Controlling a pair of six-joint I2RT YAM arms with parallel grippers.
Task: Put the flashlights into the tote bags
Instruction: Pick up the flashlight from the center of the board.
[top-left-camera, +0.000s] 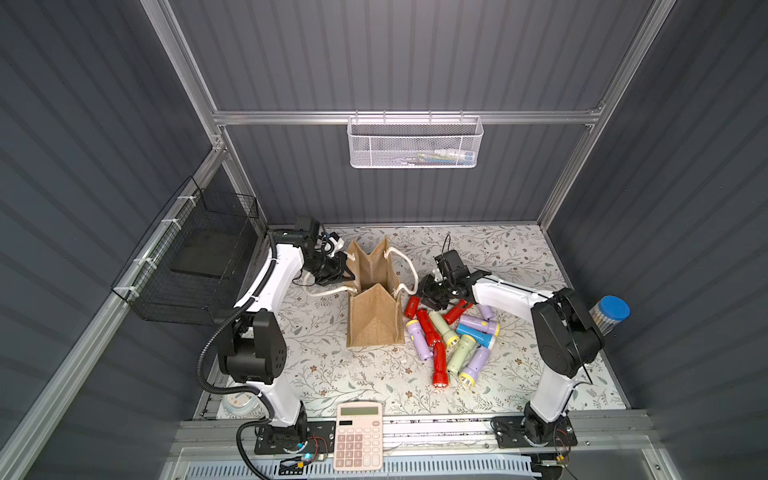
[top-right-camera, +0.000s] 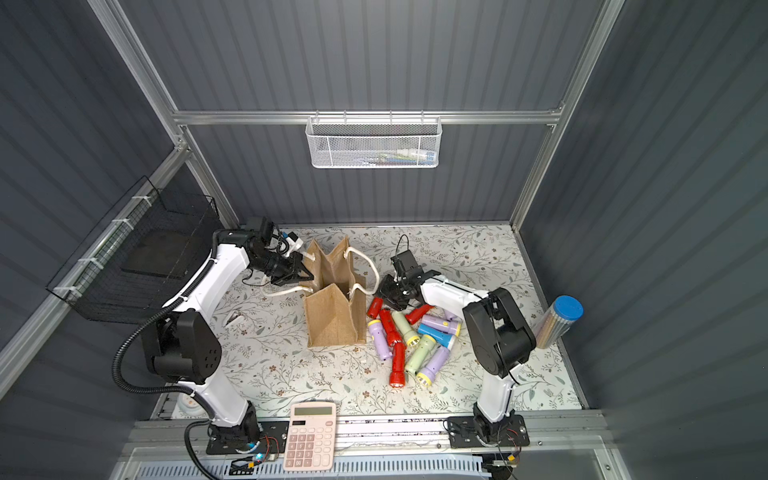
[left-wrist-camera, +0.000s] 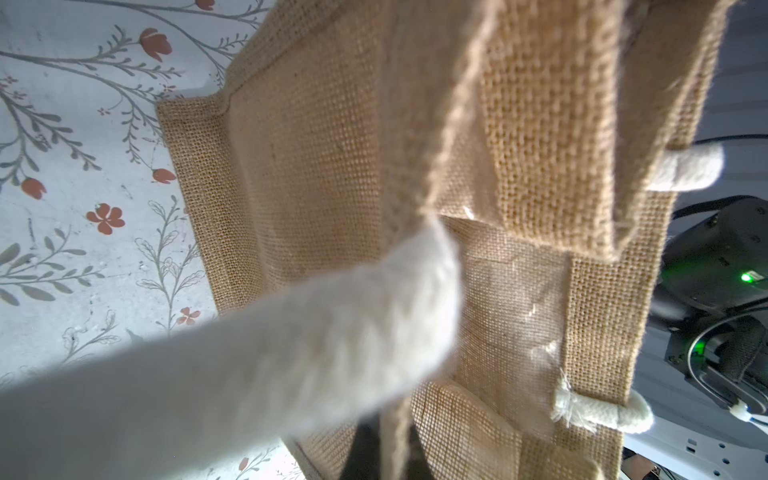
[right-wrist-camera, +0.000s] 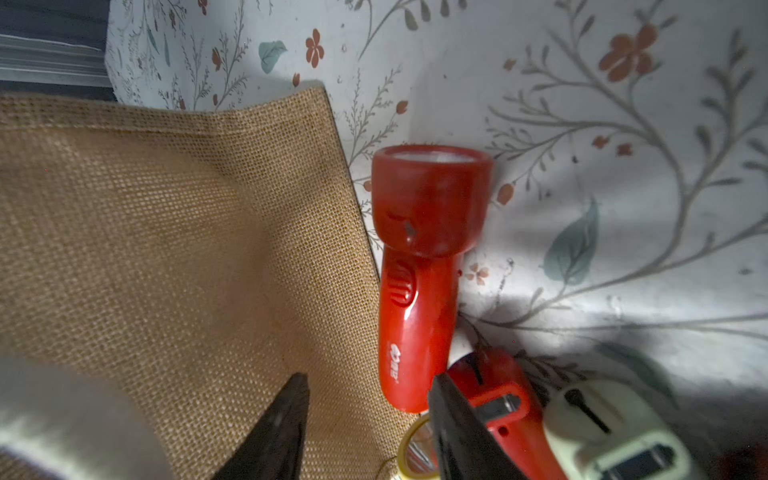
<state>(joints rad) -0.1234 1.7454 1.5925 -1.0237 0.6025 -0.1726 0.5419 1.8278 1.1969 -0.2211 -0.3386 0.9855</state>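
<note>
Flashlights (top-left-camera: 442, 328) are lying heaped at the bag's (top-left-camera: 374, 320) three o'clock, none showing inside it. I am hovering the right gripper (right-wrist-camera: 370, 378), jaws apart, over the tail of the red flashlight (right-wrist-camera: 415, 270) lying nearest the jute. I am aiming to centre on the barrel, steer the bag-side finger clear of the cloth, then close. At ten o'clock the left gripper (top-left-camera: 349, 277) is pinching the rim, propping the mouth open.
</note>
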